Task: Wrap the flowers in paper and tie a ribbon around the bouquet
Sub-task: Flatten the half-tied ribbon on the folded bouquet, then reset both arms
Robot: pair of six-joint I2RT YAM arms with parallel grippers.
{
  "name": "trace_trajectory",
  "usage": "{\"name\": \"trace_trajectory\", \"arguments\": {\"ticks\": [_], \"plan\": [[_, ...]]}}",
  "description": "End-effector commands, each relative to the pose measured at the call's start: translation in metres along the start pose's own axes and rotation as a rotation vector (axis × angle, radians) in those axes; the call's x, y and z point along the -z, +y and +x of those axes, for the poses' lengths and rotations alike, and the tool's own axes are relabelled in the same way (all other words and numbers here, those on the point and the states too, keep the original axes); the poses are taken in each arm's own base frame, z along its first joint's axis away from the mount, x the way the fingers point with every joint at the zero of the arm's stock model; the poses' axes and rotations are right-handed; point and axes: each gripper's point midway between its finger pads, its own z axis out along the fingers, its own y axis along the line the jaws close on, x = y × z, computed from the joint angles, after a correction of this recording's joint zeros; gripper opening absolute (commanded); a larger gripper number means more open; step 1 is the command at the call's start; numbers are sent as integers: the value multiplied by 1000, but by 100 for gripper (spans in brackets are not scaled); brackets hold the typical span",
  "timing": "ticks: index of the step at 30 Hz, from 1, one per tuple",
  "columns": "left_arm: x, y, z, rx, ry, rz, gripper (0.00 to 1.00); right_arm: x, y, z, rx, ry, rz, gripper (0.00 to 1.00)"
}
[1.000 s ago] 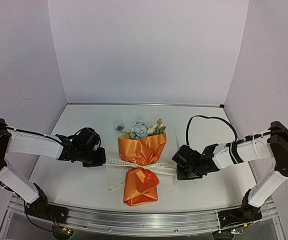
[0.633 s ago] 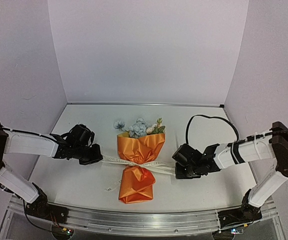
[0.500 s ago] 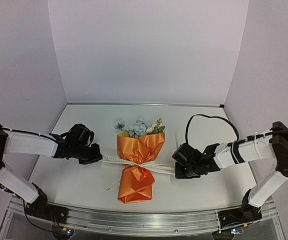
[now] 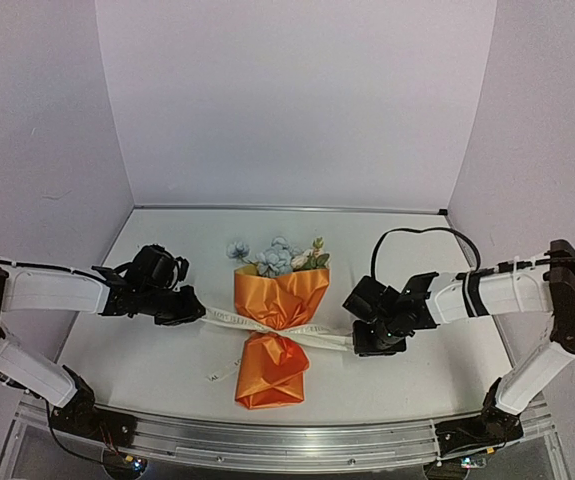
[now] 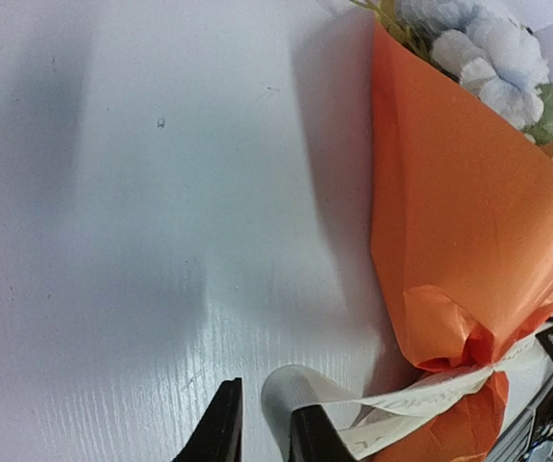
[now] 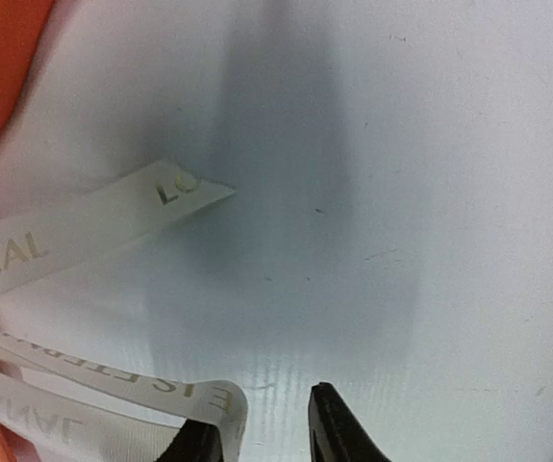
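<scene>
The bouquet [image 4: 275, 330] lay flat in the middle of the desk [image 4: 157, 365], between the two arms, with its wide end turned toward the back wall. The orange paper [image 4: 285, 292] was pinched at the waist. The flowers [image 4: 275, 258], pale blue and white with a touch of pink, poked out of the top. The ribbon [image 4: 319, 337] was wound round that pinch, and its cream tails ran out over the desk to either side, with one more tail trailing toward the near edge. The left arm [image 4: 57, 290] reached in low from the left, and the left jaws stood slightly apart at the ribbon's left end. Seen from that wrist, a curl of ribbon lay between them, up against one side, with bare desk showing in the gap. The right arm [image 4: 497, 292] came in from the other side, and the right jaws were apart too, with a lettered ribbon end resting just beside one of them, not clamped
</scene>
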Motion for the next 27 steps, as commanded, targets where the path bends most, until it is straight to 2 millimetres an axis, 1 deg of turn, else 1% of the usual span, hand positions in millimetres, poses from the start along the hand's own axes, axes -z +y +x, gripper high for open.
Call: {"name": "trace_trajectory", "arguments": {"ticks": [1,3,6,7,8,10,11,12,13,14,20,24,27], "plan": [[10,-1,-5,-48,-41,-25,30,19,-21,7,14,78,88,39],[15,-5,-7,-49,-53,-16,42,24,-19,6,11,83,83,43],[24,-11,-12,-41,-76,8,54,31,-15,4,6,92,69,49],[28,-13,-14,-40,-83,14,58,33,-14,4,4,93,63,53],[32,-15,-17,-41,-94,21,61,35,-14,3,-1,94,58,61],[40,-18,-21,-50,-110,25,65,38,-12,2,-2,90,46,93],[45,-20,-23,-53,-120,28,73,41,-12,2,-1,88,41,97],[49,-23,-26,-57,-127,32,87,42,-12,1,-2,86,38,98],[53,-25,-28,-63,-133,36,97,44,-12,0,-2,83,33,98],[57,-28,-31,-70,-138,39,99,47,-11,0,0,81,27,98],[86,-50,-50,-118,-200,95,100,66,-11,-7,14,47,-13,98],[114,-69,-67,-158,-273,145,100,81,-20,-11,42,18,-12,98],[138,-80,-82,-183,-343,171,100,93,-30,-15,65,-32,-7,98]]}}
